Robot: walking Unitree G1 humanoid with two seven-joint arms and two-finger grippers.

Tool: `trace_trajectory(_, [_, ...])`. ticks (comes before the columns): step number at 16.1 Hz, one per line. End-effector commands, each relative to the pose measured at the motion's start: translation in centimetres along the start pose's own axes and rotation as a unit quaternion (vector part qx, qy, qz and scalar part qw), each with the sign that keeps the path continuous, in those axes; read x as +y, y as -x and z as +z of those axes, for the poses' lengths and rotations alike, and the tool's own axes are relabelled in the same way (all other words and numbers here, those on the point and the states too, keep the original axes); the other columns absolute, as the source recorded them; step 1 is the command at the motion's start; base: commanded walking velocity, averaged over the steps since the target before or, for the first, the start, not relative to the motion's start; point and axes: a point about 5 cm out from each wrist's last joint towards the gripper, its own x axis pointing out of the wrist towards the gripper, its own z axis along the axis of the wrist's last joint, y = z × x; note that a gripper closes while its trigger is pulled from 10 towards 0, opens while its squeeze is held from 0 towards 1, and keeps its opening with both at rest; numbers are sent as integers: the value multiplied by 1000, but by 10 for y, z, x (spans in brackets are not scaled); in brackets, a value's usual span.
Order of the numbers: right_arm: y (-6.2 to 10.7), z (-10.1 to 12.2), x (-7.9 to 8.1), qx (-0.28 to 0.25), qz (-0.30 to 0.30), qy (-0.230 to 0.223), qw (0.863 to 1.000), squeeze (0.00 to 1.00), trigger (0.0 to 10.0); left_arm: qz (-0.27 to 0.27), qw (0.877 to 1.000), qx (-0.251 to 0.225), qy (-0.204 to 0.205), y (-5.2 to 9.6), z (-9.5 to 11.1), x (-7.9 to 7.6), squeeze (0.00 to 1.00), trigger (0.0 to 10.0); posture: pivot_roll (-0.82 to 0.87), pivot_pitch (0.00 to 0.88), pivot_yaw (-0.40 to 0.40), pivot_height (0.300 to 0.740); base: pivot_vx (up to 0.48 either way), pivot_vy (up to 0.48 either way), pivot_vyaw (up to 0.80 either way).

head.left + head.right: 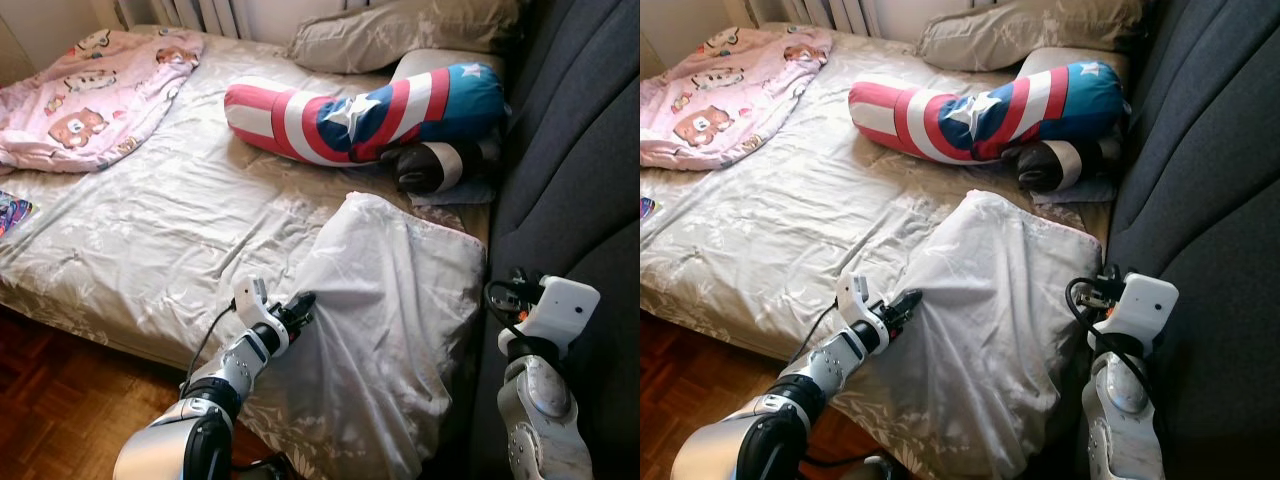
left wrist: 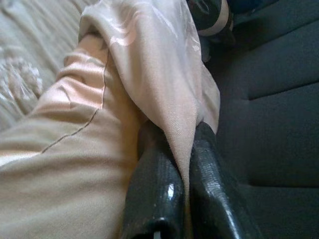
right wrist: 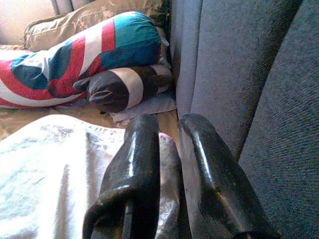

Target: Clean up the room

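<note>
A large pale pillow (image 1: 390, 320) lies on the near right corner of the bed (image 1: 150, 230) and hangs over its front edge. My left gripper (image 1: 300, 305) is at the pillow's left edge, shut on a fold of its cover; the left wrist view has that cloth pinched between the black fingers (image 2: 154, 179). My right gripper (image 3: 167, 129) is at the pillow's right edge, beside the dark grey padded wall (image 1: 580, 150). Its fingers stand close together with nothing between them.
A red, white and blue star bolster (image 1: 370, 110) lies across the head of the bed, with a dark plush toy (image 1: 430, 165) and a beige pillow (image 1: 400, 35) near it. A pink cartoon blanket (image 1: 90, 95) is bunched far left. Wooden floor (image 1: 50, 390) runs below the bed's front edge.
</note>
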Motion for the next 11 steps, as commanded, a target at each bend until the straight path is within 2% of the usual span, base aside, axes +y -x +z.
trace_trajectory(1, [1,-6,-2,17,1,1,1000,0,10000,-20,999,26,5,-2,-7,-5,0,10000,-93,152,-14,740,0,0,0])
trace_trajectory(4, [3,-12,5,33,17,1,999,0,10000,-32,998,39,-23,-2,-10,-7,0,10000,-91,154,-16,740,0,0,0])
trace_trajectory(5, [3,-13,7,35,21,1,999,0,10000,-35,997,42,-46,-1,-10,-6,984,10000,-92,154,-17,740,0,0,0])
trace_trajectory(6, [3,-13,7,37,22,1,999,0,10000,-34,997,45,-58,-1,-10,-6,1000,10000,-90,153,-18,740,0,0,0])
trace_trajectory(8, [2,-14,7,38,23,2,999,0,10000,-31,996,50,-71,0,-10,-5,1000,10000,-91,153,-18,740,0,0,0])
trace_trajectory(10, [1,-15,6,41,24,4,999,0,10000,1,990,52,-129,3,-8,3,1000,10000,-90,149,-19,740,0,0,0])
trace_trajectory(11, [0,-16,5,42,23,4,999,0,10000,34,979,47,-194,6,-4,10,0,10000,-90,147,-18,740,0,0,0])
